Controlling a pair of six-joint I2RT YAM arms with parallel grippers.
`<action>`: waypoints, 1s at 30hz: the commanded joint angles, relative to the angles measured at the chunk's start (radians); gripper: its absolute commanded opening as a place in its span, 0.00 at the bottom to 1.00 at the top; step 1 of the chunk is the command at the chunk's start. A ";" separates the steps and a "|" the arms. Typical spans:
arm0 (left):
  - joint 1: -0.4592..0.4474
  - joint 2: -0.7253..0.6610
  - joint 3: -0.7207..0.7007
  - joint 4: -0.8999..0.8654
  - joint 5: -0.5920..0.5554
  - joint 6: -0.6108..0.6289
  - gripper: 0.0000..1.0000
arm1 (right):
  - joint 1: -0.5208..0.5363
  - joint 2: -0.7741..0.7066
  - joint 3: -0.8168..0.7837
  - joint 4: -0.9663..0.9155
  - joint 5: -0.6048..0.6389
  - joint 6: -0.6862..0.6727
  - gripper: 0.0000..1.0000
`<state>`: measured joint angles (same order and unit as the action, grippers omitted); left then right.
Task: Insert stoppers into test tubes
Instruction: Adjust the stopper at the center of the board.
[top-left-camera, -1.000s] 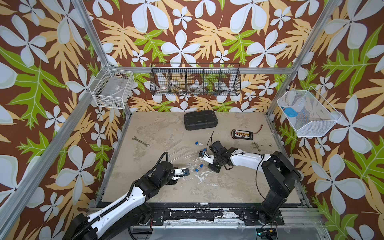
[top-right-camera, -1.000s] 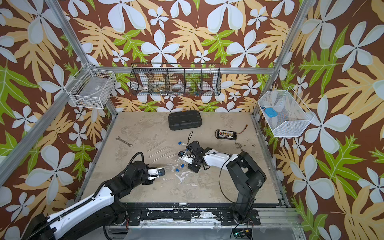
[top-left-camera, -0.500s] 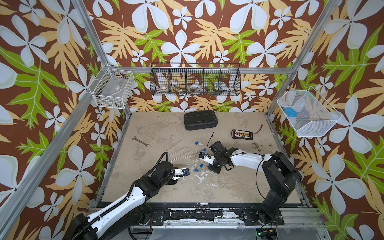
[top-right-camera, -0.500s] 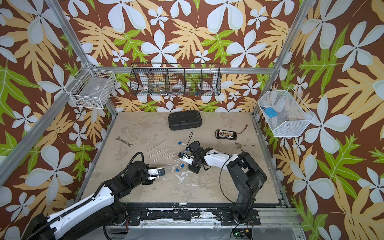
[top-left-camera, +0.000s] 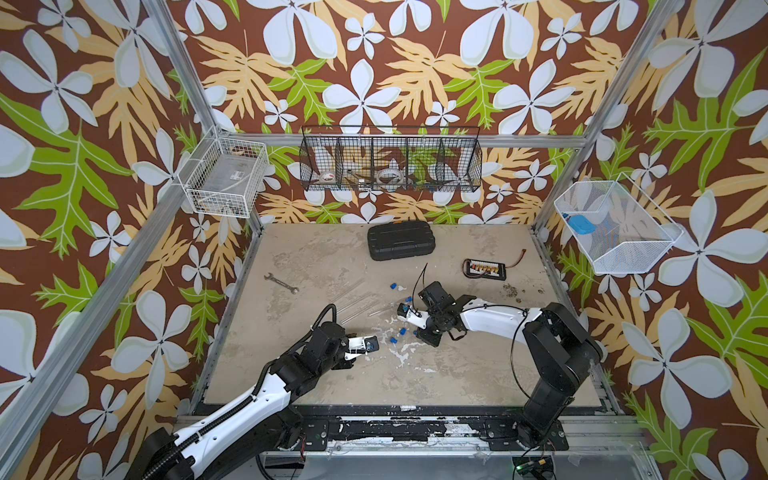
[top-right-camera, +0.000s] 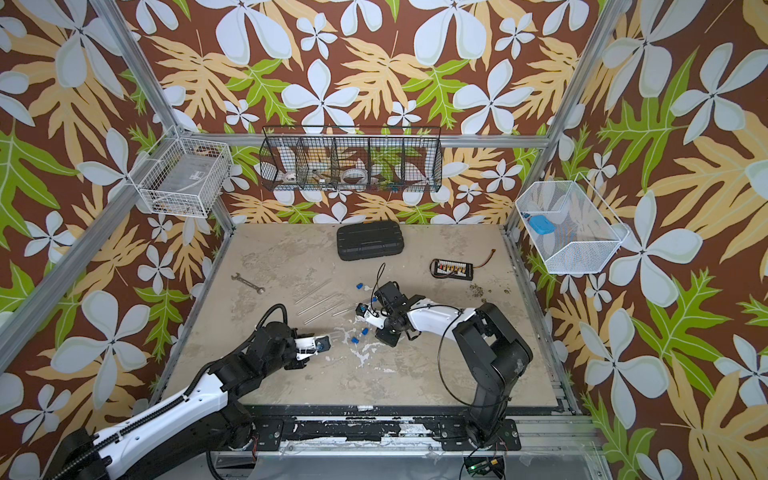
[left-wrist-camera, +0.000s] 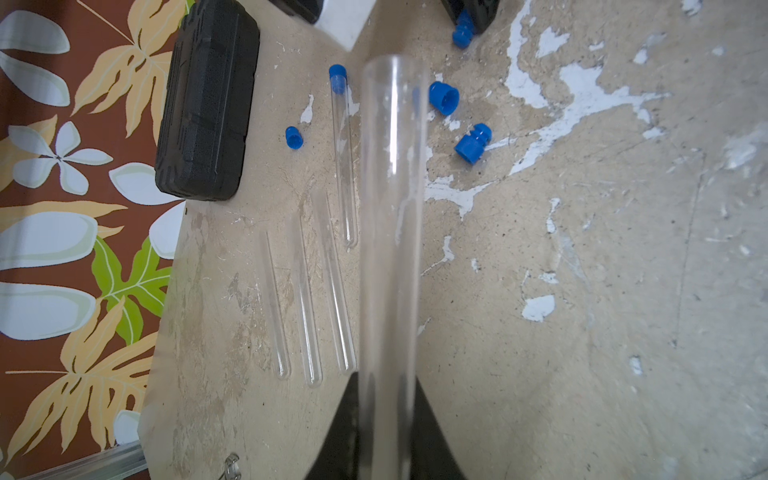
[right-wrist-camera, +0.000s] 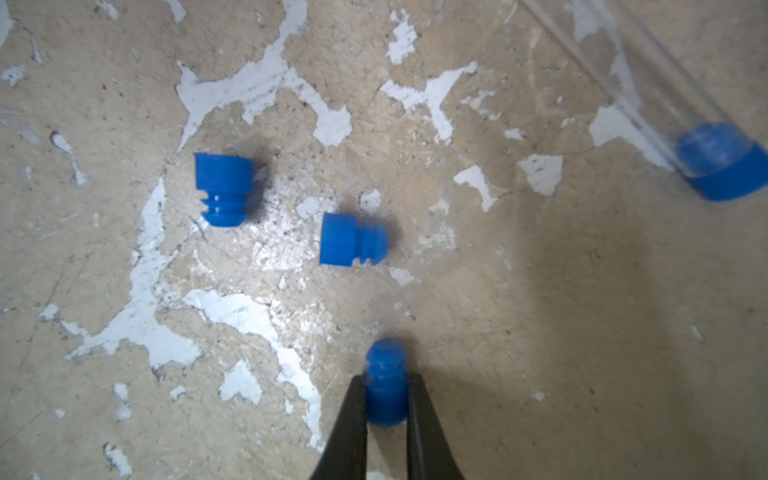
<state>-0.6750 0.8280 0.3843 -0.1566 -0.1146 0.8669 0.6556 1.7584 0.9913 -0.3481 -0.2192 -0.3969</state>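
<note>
Floral walls (top-left-camera: 374, 62), scuffed beige tabletop (top-left-camera: 457, 374)

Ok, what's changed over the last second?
The right gripper closed onto a stopper, hardly shifting otherwise. Unchanged: the left gripper holds its test tube, and the capped tube, bare tubes and loose stoppers lie where they were.

Robot test cell, a lab-style rig rather than a home. An aluminium-profile frame (top-left-camera: 199, 104) boxes it in, and the walls (top-left-camera: 374, 62) are papered in a tropical flower print. Left arm (top-left-camera: 249, 407) and right arm (top-left-camera: 490, 322) are bolted to a black base rail (top-left-camera: 374, 428). Scuffed beige tabletop (right-wrist-camera: 582, 332), white flaked patches, lies under the fingers (right-wrist-camera: 353, 428) of the right gripper (right-wrist-camera: 387, 378). Well beyond those fingers are a black case (top-left-camera: 401, 242), wrench (top-left-camera: 281, 283) and bare circuit board (top-left-camera: 484, 268). Farther still, up on the walls, hang a black wire rack (top-left-camera: 390, 164) and a white wire basket (top-left-camera: 224, 178).
</note>
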 joint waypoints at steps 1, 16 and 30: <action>0.003 -0.007 0.001 0.017 0.016 0.011 0.00 | 0.001 -0.014 0.003 -0.048 -0.020 -0.002 0.11; 0.002 -0.001 0.007 0.055 0.105 0.140 0.00 | 0.074 -0.244 0.095 -0.269 -0.073 0.049 0.11; 0.002 0.048 0.036 0.054 0.114 0.111 0.00 | 0.190 -0.210 0.255 -0.353 -0.103 0.064 0.11</action>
<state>-0.6750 0.8730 0.4099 -0.1150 -0.0139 0.9962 0.8391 1.5402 1.2335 -0.6800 -0.3103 -0.3443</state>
